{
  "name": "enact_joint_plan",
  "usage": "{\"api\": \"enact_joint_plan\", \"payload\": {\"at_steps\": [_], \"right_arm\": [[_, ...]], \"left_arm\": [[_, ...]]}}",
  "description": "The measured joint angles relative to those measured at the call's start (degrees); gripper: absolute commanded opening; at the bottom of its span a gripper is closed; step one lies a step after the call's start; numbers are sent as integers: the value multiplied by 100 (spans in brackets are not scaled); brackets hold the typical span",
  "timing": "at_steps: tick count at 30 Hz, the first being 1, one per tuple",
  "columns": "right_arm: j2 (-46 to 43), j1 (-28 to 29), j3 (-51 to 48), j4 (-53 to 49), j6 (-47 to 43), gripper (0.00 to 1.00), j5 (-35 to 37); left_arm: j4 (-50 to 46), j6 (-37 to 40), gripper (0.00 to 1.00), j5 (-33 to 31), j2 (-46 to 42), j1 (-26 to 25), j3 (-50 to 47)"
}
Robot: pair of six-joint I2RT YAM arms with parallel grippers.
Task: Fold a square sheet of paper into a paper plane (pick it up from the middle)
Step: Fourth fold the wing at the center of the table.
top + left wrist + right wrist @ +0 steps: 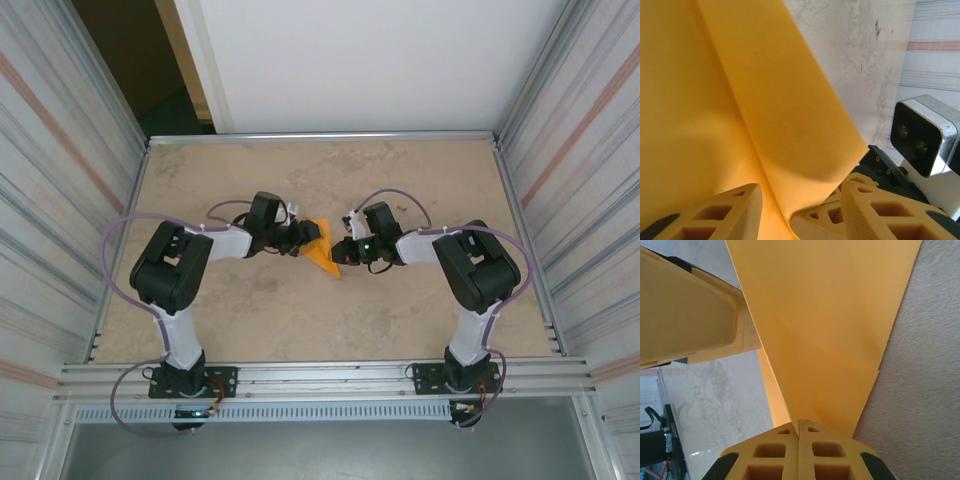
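Honestly, it's only partway there. Up close, the right pincer (799, 427) is pinched flat on one end of the orange sheet (825, 340), which already shows a few creases and overlapping layers. The left pincer (801, 192) stands half-spread with a fold running through the gap, and I don't think it's clamping anything. Further out, the sheet sits mid-worktop (400, 180) between both arms. There's a pointed dart shape already, but I'd say several folds are left.

Both arms bend at the elbow and reach inward, wrists facing each other, grippers nearly meeting. The left gripper (310, 238) has its jaws parted. The right gripper (345, 250) has its fingers (775, 460) pressed together, pinching the folded orange paper (830, 340).
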Motion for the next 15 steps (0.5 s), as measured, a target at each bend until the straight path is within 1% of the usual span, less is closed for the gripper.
{"api": "enact_joint_plan", "payload": {"at_steps": [12, 15], "right_arm": [[118, -13, 0, 33, 87, 0, -103], [136, -13, 0, 33, 87, 2, -103]], "left_arm": [[-481, 271, 47, -28, 177, -31, 205], [-568, 308, 47, -33, 192, -35, 243]]}}
